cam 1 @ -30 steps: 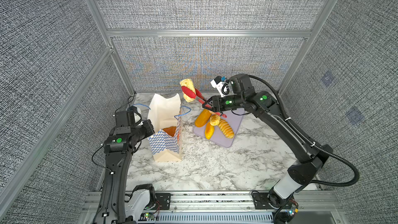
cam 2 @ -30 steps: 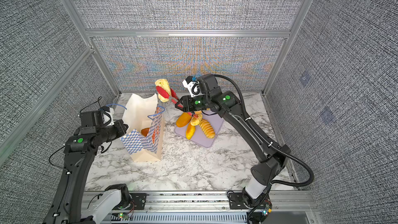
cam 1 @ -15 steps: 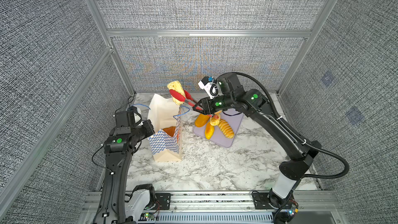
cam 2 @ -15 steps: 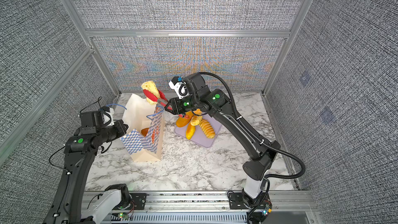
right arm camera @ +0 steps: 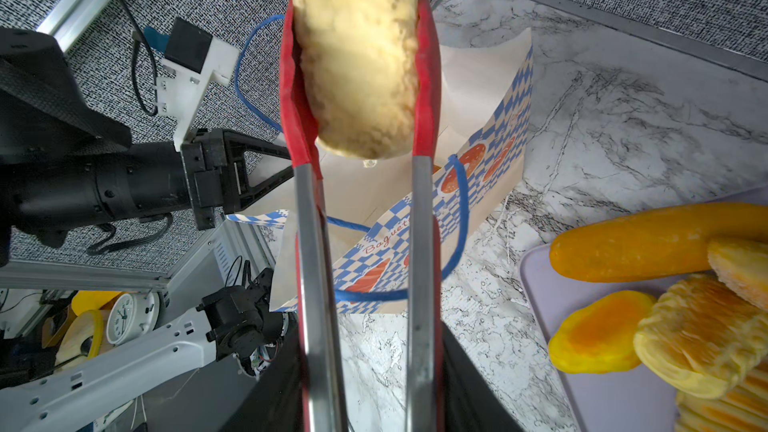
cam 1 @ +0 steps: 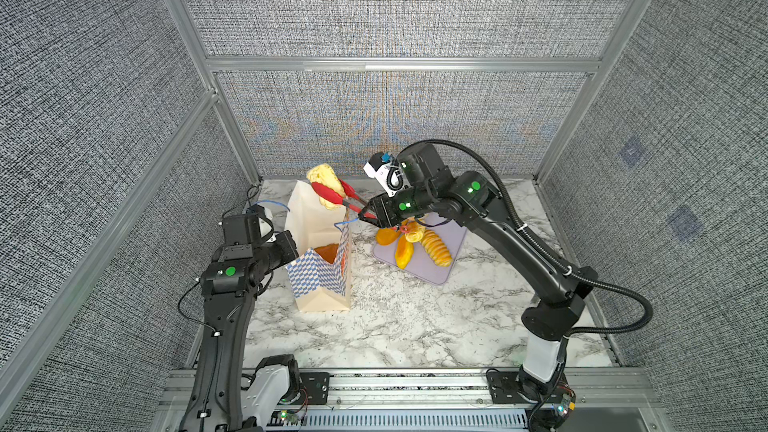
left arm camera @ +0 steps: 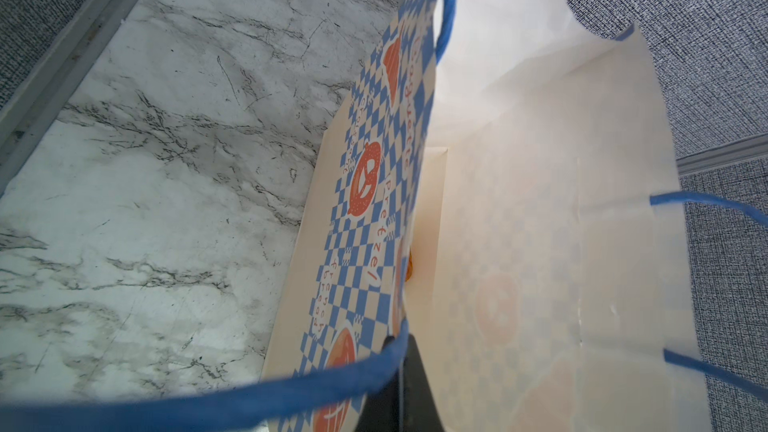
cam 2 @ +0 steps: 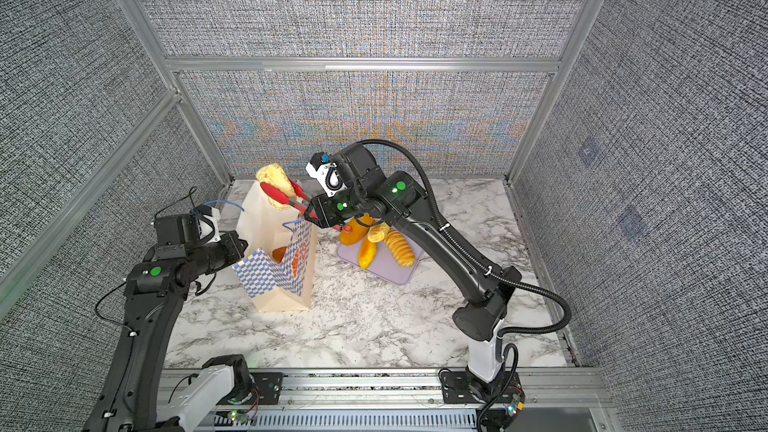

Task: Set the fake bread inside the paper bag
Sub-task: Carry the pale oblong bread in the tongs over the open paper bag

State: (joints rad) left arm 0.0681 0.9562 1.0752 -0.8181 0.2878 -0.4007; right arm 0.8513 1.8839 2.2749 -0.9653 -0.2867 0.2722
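The left gripper (cam 1: 292, 248) is pinched shut on the rim of the paper bag (cam 1: 316, 222), apparently to hold its mouth wide, while the right gripper (cam 1: 366, 216), clamped on the red tongs (cam 1: 332, 196), poises a pale loaf of fake bread (cam 1: 321, 173) over the bag's top for dropping in.

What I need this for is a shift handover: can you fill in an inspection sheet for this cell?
Surface: marble-pattern table, no spills seen.
Job's things: paper bag upright, mouth open, one orange loaf inside; pale loaf clamped in red tongs, raised above the bag; several loaves on the lavender tray.
Clutter: nothing seen.
Grippers: left gripper shut on the bag's rim; right gripper shut on the tongs' handles.
Cables: black conduit arches over the right arm; thin wire loops beside the left arm.
Surroundings: grey woven panels in an aluminium frame; a clock outside the cell.
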